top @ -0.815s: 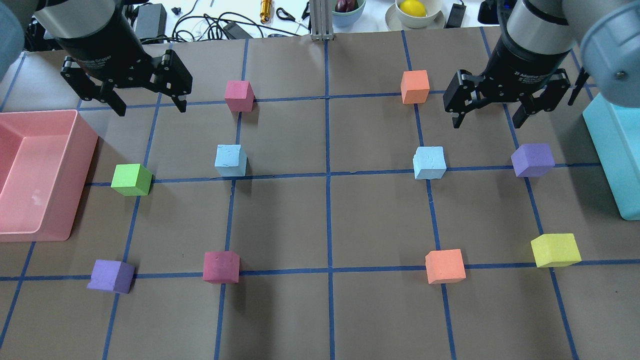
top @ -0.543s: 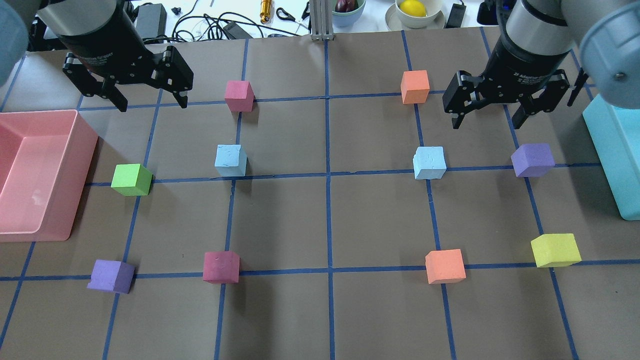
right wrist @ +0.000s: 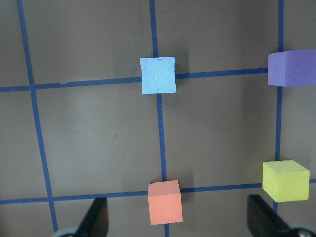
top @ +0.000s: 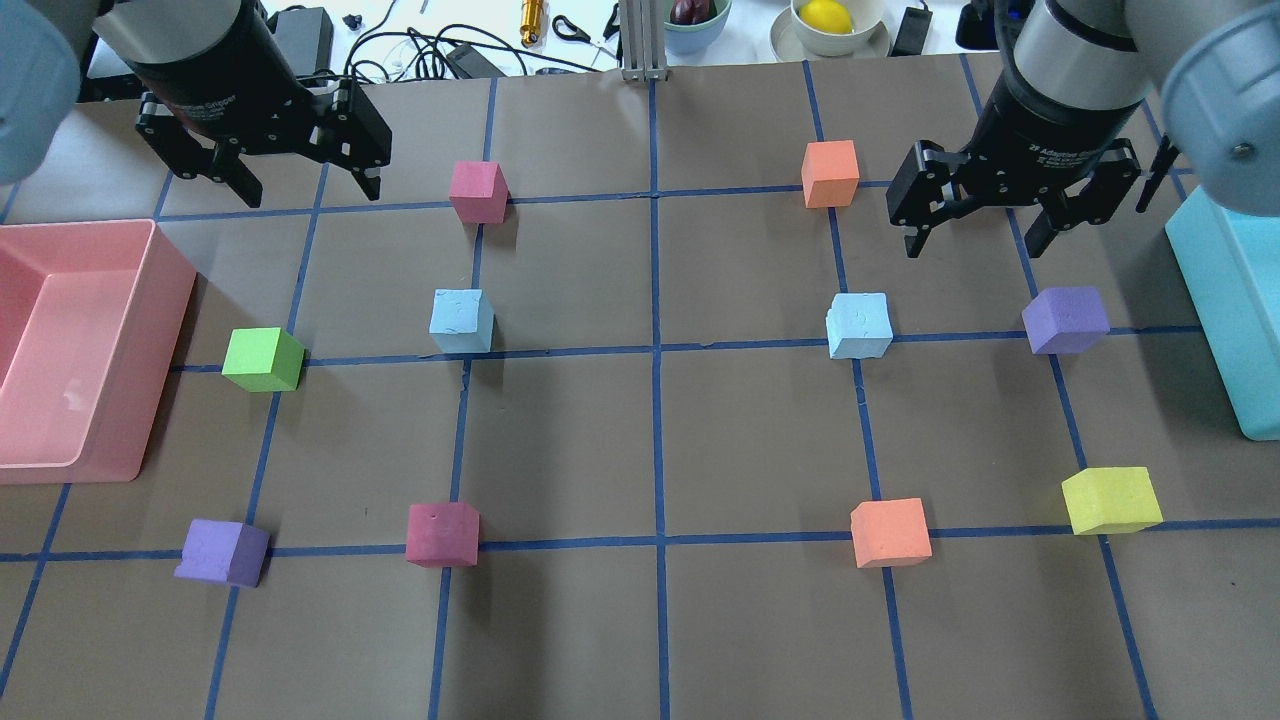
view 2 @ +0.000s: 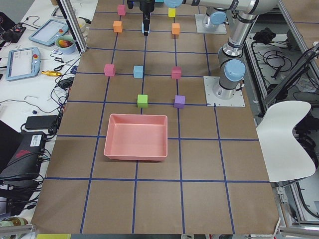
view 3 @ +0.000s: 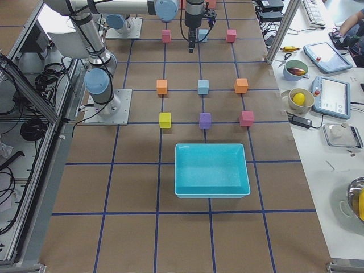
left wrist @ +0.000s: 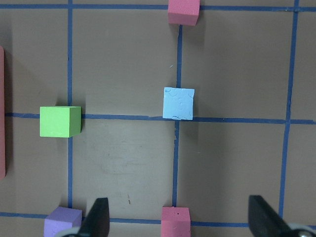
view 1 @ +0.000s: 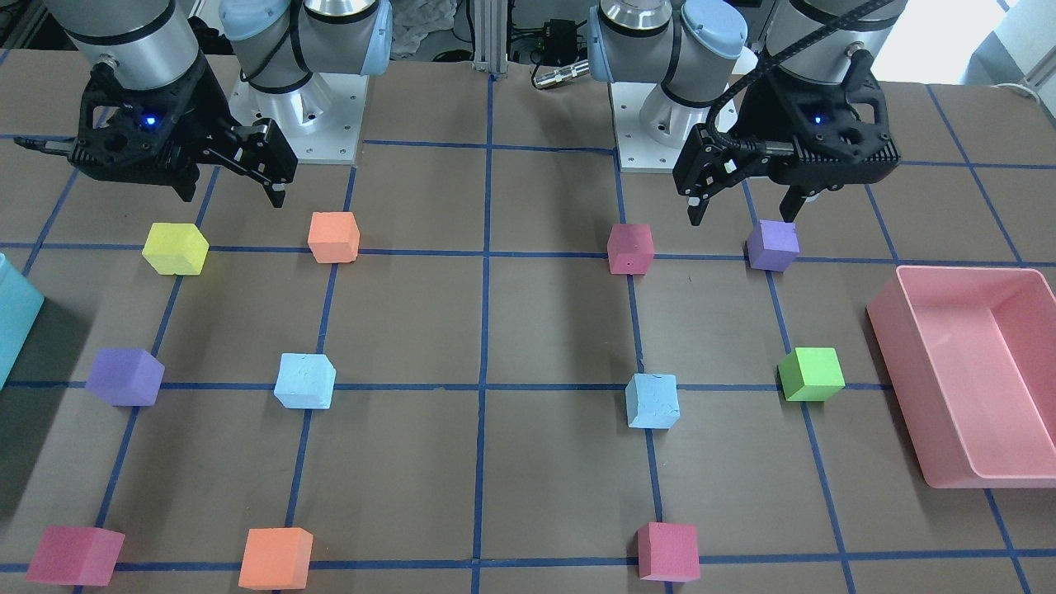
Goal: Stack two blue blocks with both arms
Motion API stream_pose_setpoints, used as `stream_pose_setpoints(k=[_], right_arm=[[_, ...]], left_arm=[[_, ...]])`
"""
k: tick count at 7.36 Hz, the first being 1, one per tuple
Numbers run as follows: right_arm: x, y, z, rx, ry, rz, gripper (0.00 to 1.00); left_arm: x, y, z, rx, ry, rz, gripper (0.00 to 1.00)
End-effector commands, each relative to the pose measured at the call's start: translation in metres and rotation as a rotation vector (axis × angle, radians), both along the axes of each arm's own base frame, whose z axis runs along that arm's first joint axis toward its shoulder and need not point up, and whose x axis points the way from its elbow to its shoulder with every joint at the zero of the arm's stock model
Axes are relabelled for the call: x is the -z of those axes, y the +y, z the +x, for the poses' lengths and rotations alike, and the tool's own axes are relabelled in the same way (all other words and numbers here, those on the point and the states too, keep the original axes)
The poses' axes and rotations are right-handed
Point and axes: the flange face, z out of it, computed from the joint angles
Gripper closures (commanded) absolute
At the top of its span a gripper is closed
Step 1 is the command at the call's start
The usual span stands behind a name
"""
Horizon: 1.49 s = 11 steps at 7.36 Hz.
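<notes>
The left gripper (top: 310,190) and right gripper (top: 970,245) hang wide open, empty. Each should line up right above the left blue block (top: 461,320) and right blue block (top: 859,325).

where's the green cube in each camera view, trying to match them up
Front-facing: green cube right of centre, just left of the pink bin.
Overhead: cube at left, mid-height.
Exterior left: cube near centre, just above the bin.
Exterior right: not in it.
Left wrist: cube at left, mid-height.
Right wrist: not in it.
Shared landmark: the pink bin, beside the cube wherever it shows.
</notes>
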Motion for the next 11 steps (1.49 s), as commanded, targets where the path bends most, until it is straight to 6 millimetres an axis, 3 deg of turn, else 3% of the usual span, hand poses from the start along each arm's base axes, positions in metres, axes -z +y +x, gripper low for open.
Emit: stream_pose_setpoints(k=[1,3,6,7,9,11], right_arm=[[0.006,0.001,0.001,-0.003,0.004,0.029,0.00],[0.013,0.006,0.000,0.002,0.001,0.090,0.00],[0.016,0.002,-0.002,0.005,0.004,0.086,0.00],[0.028,-0.005,-0.001,-0.013,-0.004,0.108,0.00],[0.091,-0.065,0.000,-0.018,-0.006,0.081,0.00],[0.155,-0.102,0.000,-0.022,-0.012,0.073,0.00]], left_arm=[[0.004,0.001,0.001,0.001,0.003,0.006,0.00],[0.033,-0.014,0.001,-0.004,0.002,0.033,0.00],[0.136,-0.079,-0.007,-0.015,0.069,0.039,0.00],[0.163,-0.093,-0.007,0.001,0.065,0.044,0.00],[0.224,-0.099,-0.005,0.006,0.058,0.127,0.00],[0.264,-0.092,-0.005,0.022,0.055,0.161,0.00]])
